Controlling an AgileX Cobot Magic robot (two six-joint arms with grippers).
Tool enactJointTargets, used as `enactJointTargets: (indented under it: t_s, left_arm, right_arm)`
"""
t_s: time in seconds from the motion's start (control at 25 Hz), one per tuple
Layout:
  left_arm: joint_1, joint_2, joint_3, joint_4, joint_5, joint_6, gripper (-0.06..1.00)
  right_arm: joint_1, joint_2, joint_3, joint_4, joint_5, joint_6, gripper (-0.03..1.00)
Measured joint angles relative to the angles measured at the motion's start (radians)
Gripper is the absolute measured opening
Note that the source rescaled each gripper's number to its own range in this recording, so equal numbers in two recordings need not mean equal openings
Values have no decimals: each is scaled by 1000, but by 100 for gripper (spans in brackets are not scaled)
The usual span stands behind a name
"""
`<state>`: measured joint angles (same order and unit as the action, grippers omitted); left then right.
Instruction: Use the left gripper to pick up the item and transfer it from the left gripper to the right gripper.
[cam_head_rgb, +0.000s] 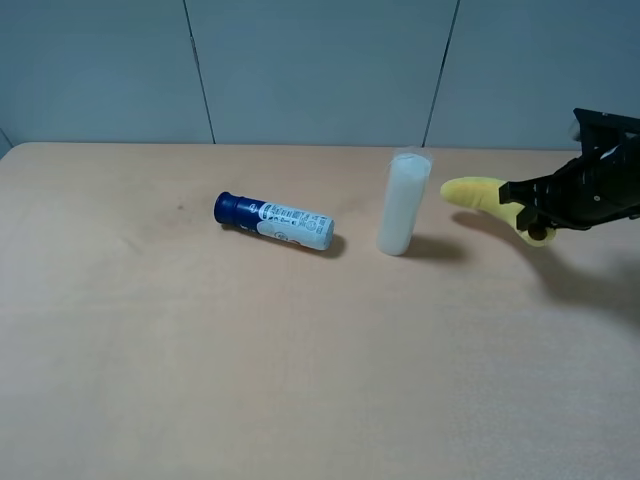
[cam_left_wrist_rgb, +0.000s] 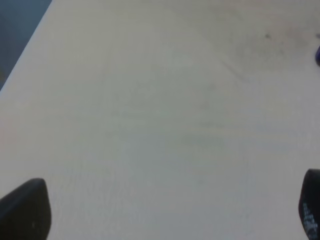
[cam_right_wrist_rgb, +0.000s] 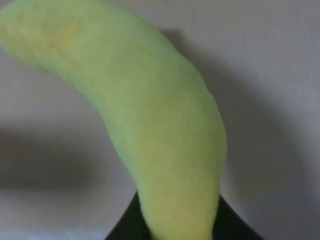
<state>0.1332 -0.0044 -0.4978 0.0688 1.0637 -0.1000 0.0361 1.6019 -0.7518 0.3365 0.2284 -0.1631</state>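
Exterior high suggests the handover is already done: my right gripper (cam_head_rgb: 525, 212) pinches the item (cam_head_rgb: 475, 193) by one end, apparently lifted off the table (cam_head_rgb: 300, 380), near the upright white cylinder (cam_head_rgb: 403, 205). My left gripper (cam_left_wrist_rgb: 167, 212) hangs with jaws spread wide, holding nothing. The item is a curved banana, pale yellow-green and matte, and I can make out its stem tip.
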Motion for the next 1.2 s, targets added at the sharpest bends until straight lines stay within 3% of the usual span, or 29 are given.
enactJointTargets:
  t_s: [0.36, 0.72, 0.8, 0.88, 0.92, 1.04, 1.2]
  left_arm:
    - [0, 0, 0, 0, 0, 0, 100]
    - [1, 0, 0, 0, 0, 0, 100]
    - [1, 0, 0, 0, 0, 0, 100]
    - [1, 0, 0, 0, 0, 0, 100]
    - [1, 0, 0, 0, 0, 0, 100]
    - [1, 0, 0, 0, 0, 0, 100]
    - [1, 0, 0, 0, 0, 0, 100]
  right_arm:
    - [126, -1, 207, 46, -284, 44, 3]
    - [140, -2, 306, 60, -425, 71, 4]
    - [140, -2, 308, 60, -433, 72, 26]
    - [140, -2, 308, 60, -436, 71, 69]
    - [140, -2, 308, 60, -437, 70, 82]
    - [140, -2, 308, 60, -437, 68, 95]
    - [140, -6, 308, 60, -436, 68, 99]
